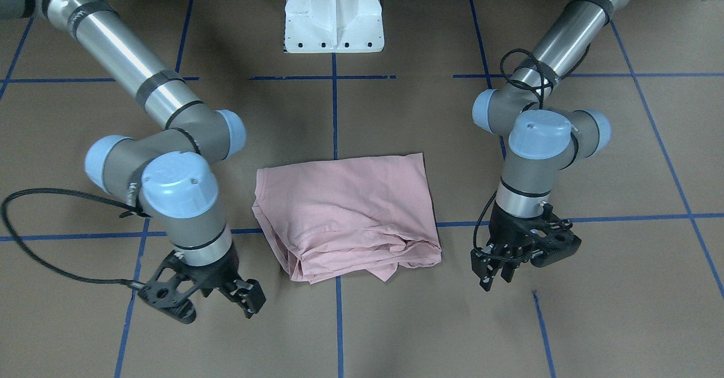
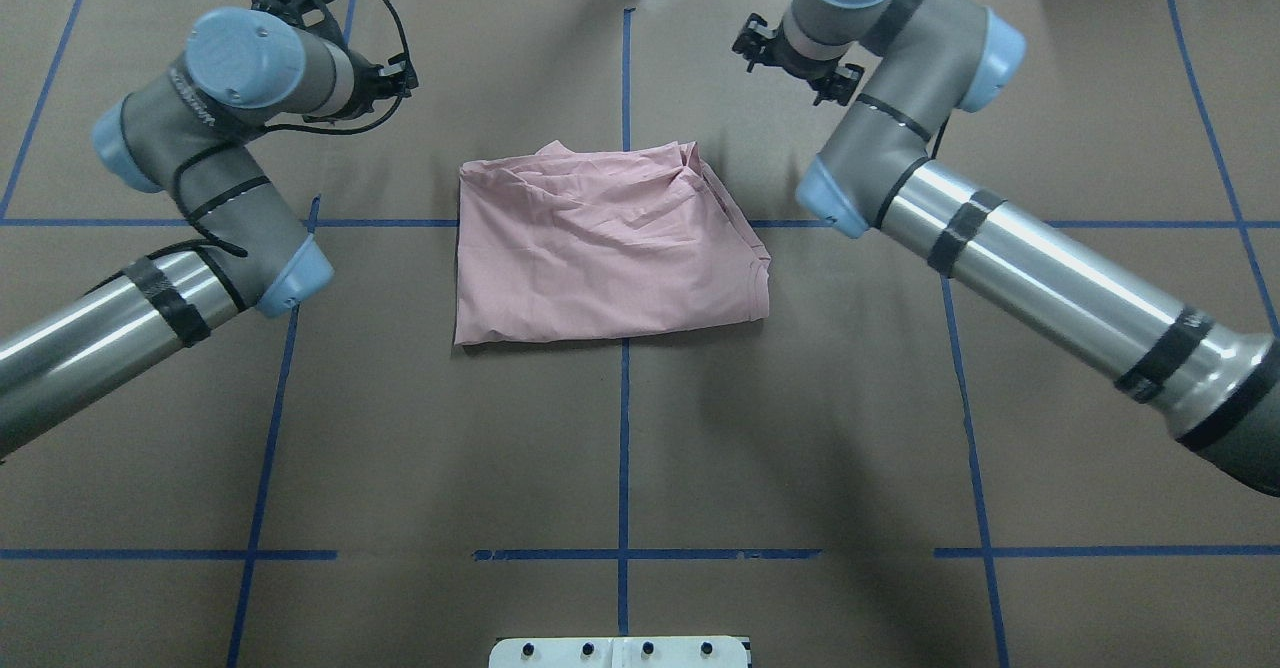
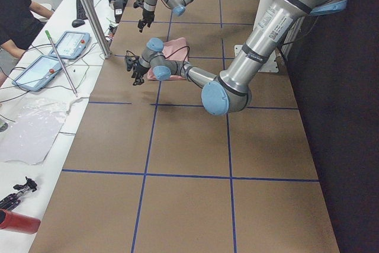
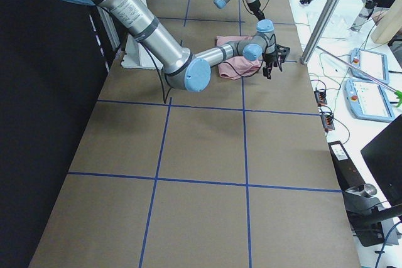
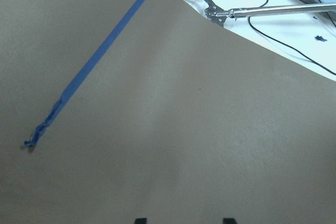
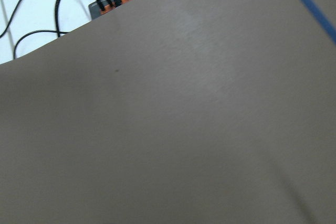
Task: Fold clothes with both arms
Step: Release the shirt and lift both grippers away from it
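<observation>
My left hand (image 1: 496,273) hangs released just above the counter (image 1: 396,333). In its wrist view its two fingertips (image 5: 139,220) stand apart with only brown surface between them. My right hand (image 1: 249,301) hovers low on the opposite side, and it is released too. Neither hand touches cloth.

Between the two hands lies the pale pink T-shirt (image 1: 345,214), near each but apart from both. It is folded into a rough rectangle and rests flat on the counter across a blue tape cross (image 2: 624,368). Both hands sit level with the shirt's far edge from my base, the left one off its left side and the right one off its right. That far edge is the untidy one, with layers bunched and creased, most of all at the corner nearest my left hand. The edge towards my white pedestal (image 1: 334,16) lies smoother and straighter.
</observation>
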Robot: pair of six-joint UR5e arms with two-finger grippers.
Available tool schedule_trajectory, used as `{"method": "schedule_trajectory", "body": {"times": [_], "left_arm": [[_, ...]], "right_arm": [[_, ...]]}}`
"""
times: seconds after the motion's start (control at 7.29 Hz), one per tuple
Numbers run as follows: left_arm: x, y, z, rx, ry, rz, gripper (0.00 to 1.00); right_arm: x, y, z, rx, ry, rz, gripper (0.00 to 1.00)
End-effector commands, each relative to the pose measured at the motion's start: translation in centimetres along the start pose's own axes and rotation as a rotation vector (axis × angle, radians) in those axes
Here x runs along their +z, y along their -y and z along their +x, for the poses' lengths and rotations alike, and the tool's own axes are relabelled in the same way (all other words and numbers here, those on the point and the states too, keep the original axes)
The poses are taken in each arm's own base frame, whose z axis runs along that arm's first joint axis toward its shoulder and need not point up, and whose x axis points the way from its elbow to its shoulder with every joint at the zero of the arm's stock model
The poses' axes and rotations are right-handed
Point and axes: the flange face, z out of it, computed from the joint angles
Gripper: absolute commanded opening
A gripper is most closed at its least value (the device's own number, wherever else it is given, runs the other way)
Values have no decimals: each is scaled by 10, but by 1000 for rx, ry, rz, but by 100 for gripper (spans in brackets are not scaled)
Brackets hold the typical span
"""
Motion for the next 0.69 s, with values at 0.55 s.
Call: {"method": "schedule_trajectory", "body": {"times": [0.55], "left_arm": [[-147,155,-317,591,-40,-146,68]], "right_arm": [[-121,215,336,-546,-95,-225,100]]}}
